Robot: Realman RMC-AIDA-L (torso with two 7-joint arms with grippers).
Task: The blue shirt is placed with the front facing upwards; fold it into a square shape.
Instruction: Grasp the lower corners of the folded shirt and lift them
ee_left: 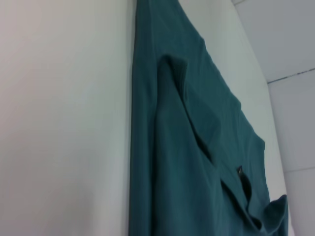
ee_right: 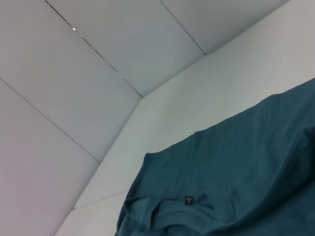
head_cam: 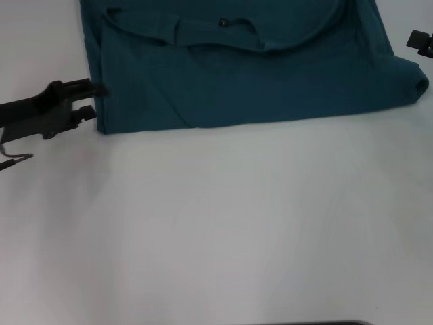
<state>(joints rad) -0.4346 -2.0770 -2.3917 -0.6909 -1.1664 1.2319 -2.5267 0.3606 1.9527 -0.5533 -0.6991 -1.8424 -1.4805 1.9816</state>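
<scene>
The blue shirt [head_cam: 257,81] lies folded across the far part of the white table [head_cam: 216,223], plain teal side up, with its collar and small dark neck label [head_cam: 223,22] showing near the far edge. Tiny white lettering is visible on the label. My left gripper [head_cam: 95,100] is low above the table at the shirt's near left corner, open, its upper finger hovering over the cloth edge with nothing held. Only the tip of my right gripper [head_cam: 419,40] shows at the far right, just off the shirt's right edge. Both wrist views show the shirt [ee_left: 172,162] [ee_right: 246,167] lying flat.
A thin cable loop [head_cam: 17,159] hangs from the left arm near the left table edge. A dark strip [head_cam: 311,323] lines the near table edge. Pale panelled walls [ee_right: 98,59] stand behind the table.
</scene>
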